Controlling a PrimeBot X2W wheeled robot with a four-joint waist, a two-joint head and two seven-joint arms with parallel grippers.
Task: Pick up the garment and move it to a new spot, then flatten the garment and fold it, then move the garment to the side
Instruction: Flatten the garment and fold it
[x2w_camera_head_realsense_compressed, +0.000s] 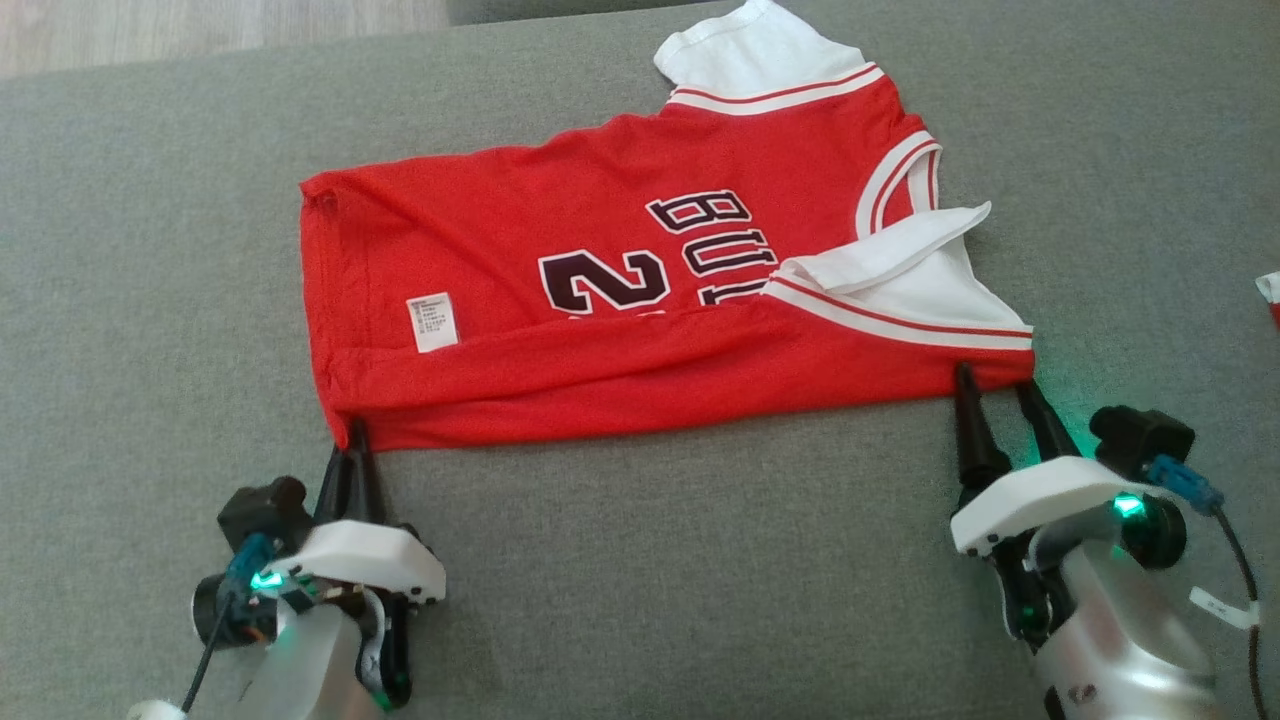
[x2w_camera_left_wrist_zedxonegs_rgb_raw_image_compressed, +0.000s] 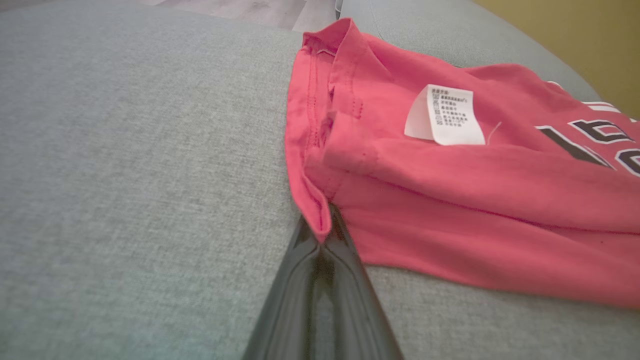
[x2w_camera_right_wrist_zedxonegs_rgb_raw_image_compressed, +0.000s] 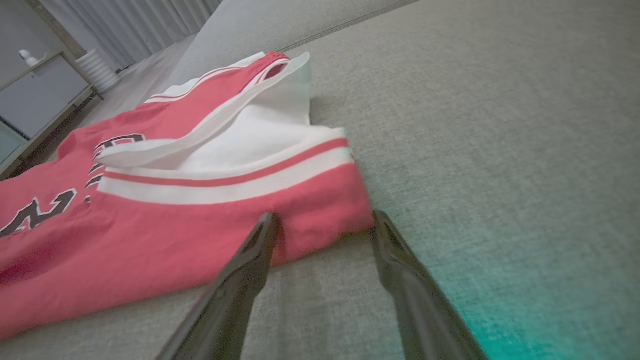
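Left claw (x2w_camera_head_realsense_compressed: 352, 440), seen from the head view, is pinched shut on the near-left hem corner of the jersey (x2w_camera_head_realsense_compressed: 600, 250). Right claw (x2w_camera_head_realsense_compressed: 995, 382) stands open, its two fingers straddling the near-right corner below a white sleeve (x2w_camera_head_realsense_compressed: 930, 290). The jersey lies spread on the grey couch (x2w_camera_head_realsense_compressed: 700, 560), hem to the left and collar to the right, with its near edge doubled over into a long flap. Count: one jersey, two claws, two white sleeves, one tag (x2w_camera_head_realsense_compressed: 432, 322), plus a red-and-white scrap (x2w_camera_head_realsense_compressed: 1268, 295) at the right edge.

From the left wrist view, the left claw (x2w_camera_left_wrist_zedxonegs_rgb_raw_image_compressed: 322, 235) grips only a thin bit of hem on the jersey (x2w_camera_left_wrist_zedxonegs_rgb_raw_image_compressed: 450, 200). So small a bite could slip free under a pull. The tag (x2w_camera_left_wrist_zedxonegs_rgb_raw_image_compressed: 445, 116) sits just beyond the flap.

From the right wrist view, the right claw (x2w_camera_right_wrist_zedxonegs_rgb_raw_image_compressed: 325, 217) has the jersey (x2w_camera_right_wrist_zedxonegs_rgb_raw_image_compressed: 175, 225) corner between its spread fingers, nothing clamped yet. If the left arm lifts before this one closes, the cloth would probably drag askew and bunch. Closing shallow might catch just the top layer, letting the flap fall open. The loose sleeve (x2w_camera_right_wrist_zedxonegs_rgb_raw_image_compressed: 240, 145) is curled up and could flop out of place.
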